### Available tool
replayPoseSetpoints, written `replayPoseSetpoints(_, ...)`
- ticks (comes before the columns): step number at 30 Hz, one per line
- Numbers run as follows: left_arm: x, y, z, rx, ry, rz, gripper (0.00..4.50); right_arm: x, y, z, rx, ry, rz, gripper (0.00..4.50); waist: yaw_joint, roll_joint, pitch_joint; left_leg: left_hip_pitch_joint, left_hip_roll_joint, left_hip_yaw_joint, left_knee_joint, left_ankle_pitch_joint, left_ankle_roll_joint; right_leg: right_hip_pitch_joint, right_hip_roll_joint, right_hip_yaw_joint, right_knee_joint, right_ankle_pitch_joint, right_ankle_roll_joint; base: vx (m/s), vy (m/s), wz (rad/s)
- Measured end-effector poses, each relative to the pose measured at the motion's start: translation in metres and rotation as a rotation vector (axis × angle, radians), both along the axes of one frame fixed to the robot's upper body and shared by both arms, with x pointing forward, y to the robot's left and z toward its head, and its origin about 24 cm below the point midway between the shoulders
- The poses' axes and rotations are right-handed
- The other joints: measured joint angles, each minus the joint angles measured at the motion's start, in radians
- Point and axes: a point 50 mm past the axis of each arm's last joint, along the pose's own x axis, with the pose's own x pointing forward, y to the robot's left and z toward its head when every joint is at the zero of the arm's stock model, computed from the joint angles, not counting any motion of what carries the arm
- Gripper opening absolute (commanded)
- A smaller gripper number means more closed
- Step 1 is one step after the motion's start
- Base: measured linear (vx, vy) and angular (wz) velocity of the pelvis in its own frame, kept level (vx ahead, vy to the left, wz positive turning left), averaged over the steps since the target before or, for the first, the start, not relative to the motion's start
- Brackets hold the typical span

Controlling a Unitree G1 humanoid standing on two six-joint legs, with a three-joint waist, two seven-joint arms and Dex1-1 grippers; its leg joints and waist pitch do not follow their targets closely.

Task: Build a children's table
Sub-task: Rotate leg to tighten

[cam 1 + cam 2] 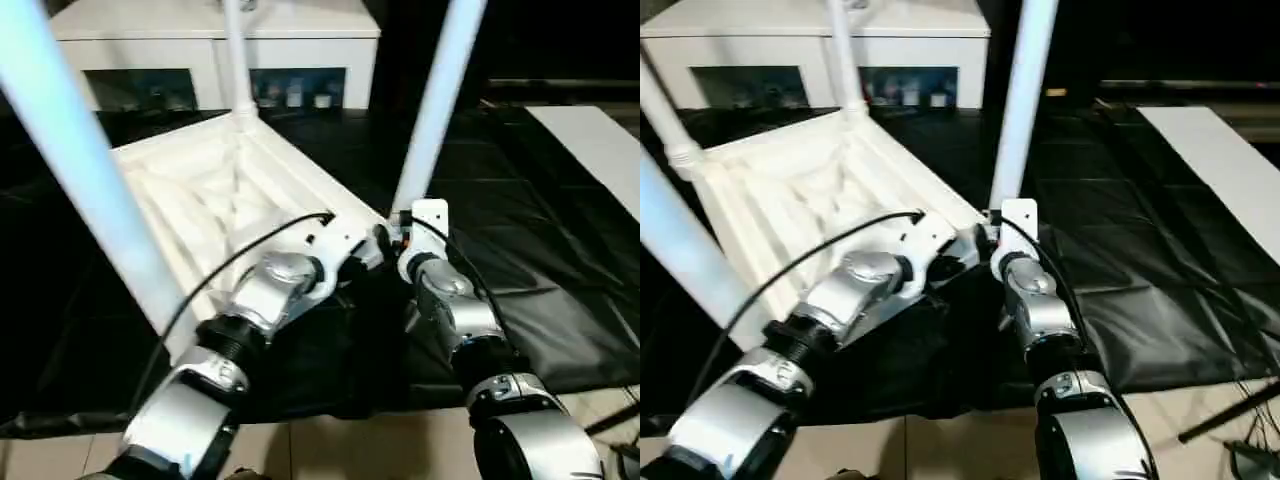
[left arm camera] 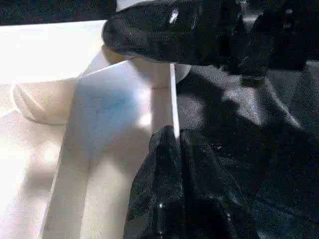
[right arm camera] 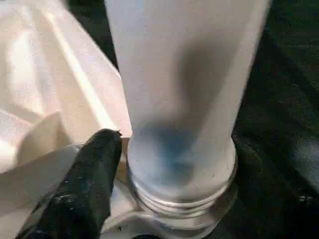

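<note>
White leg's (image 3: 179, 99) threads at socket (image 3: 179, 209)

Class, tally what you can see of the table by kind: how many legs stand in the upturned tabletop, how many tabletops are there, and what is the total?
Legs standing in the tabletop: 4: near left, far left, far middle, right
Tabletops: 1
Total: 5
</note>
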Motion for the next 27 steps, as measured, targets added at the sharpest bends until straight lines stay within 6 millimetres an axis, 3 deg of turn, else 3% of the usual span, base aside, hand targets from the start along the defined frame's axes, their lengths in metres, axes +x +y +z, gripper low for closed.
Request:
replayPoseSetpoints(7,-0.008,0.033,0.002,0.005,0.001,-0.131,0.00,-0.011,-0.022,0.022,-0.038,-0.108,0.304,3.77,0.013,-0.001,0.001,-0.002,0.001,0.000,-0.002,0.000,0.000,-0.003,0.000,-0.002,-0.003,0.000,0.002,0.000,0.000,0.00)
replayPoseSetpoints(11,-0.015,0.051,0.003,0.009,0.025,-0.216,0.00,-0.027,-0.044,0.018,-0.110,-0.093,0.470,3.77,0.025,-0.001,0.001,-0.003,0.000,0.000,-0.002,-0.001,0.001,-0.003,0.000,-0.001,-0.005,0.000,0.002,0.000,0.000,0.00)
replayPoseSetpoints(18,-0.033,0.072,0.004,-0.019,0.102,-0.352,0.00,-0.049,-0.049,0.019,-0.106,-0.058,0.717,3.77,0.034,-0.003,0.002,-0.004,0.000,0.000,-0.002,0.000,0.000,-0.003,0.000,-0.001,-0.005,0.000,0.002,0.000,0.000,0.00)
replayPoseSetpoints(27,-0.039,0.078,0.006,-0.026,0.154,-0.404,0.00,-0.062,-0.051,0.014,-0.123,0.018,0.886,3.77,0.038,-0.004,0.003,-0.007,0.000,0.000,-0.001,0.000,0.000,-0.003,0.000,-0.001,-0.005,0.000,0.002,0.000,0.000,0.00)
